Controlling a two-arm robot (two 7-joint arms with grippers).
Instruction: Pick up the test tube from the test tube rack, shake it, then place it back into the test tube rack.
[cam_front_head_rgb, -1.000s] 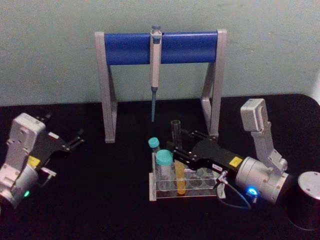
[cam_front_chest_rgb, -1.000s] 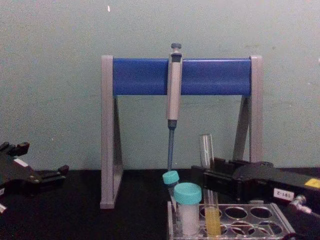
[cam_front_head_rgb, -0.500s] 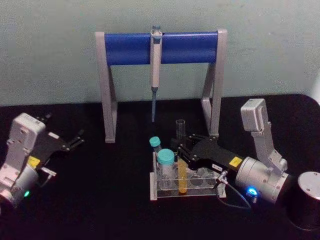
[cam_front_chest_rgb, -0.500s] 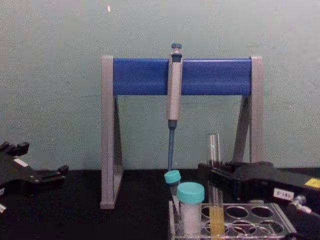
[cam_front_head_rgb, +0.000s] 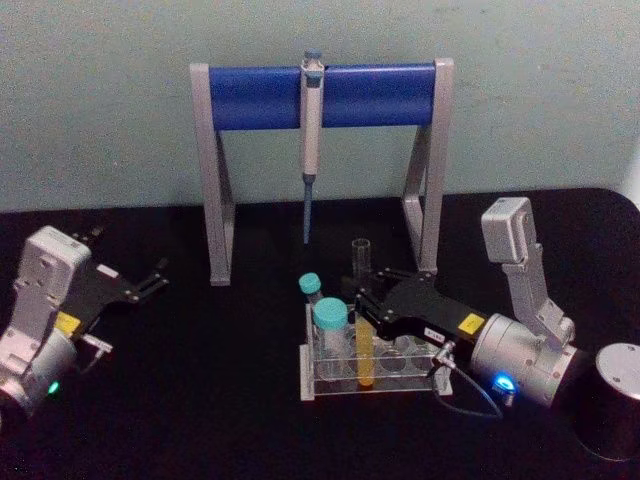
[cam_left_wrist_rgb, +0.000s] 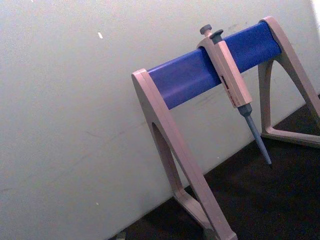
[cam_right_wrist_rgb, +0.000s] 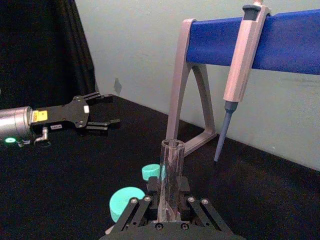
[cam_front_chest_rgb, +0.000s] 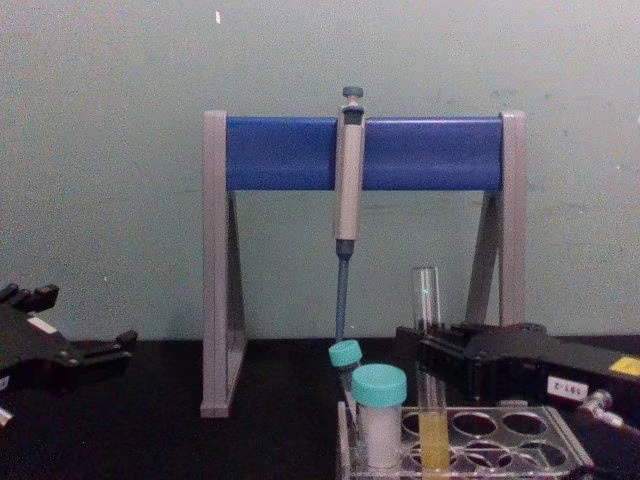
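Note:
The test tube (cam_front_head_rgb: 360, 265) stands upright in the test tube rack (cam_front_head_rgb: 402, 368), its yellow-orange liquid down between the rack's plates. My right gripper (cam_front_head_rgb: 360, 308) reaches in from the right and is shut on the tube's glass just above the rack. In the right wrist view the fingers (cam_right_wrist_rgb: 142, 202) press on both sides of the test tube (cam_right_wrist_rgb: 171, 165). From the chest the test tube (cam_front_chest_rgb: 427, 295) rises out of the right gripper (cam_front_chest_rgb: 432, 358) over the rack (cam_front_chest_rgb: 505, 440). My left gripper (cam_front_head_rgb: 155, 280) rests open at the far left of the table.
A short teal-capped tube (cam_front_head_rgb: 330, 325) and a small slanted teal-capped tube (cam_front_head_rgb: 310, 288) stand in the rack's left end. Behind the rack is a grey-and-blue stand (cam_front_head_rgb: 260, 95) with a pipette (cam_front_head_rgb: 311, 130) hanging on it. A dark cylinder (cam_front_head_rgb: 612, 400) sits at the right.
A second ago my right gripper's fingers moved in around the tube and it shifted slightly right. Over the last half second almost nothing has moved. The left arm stays still.

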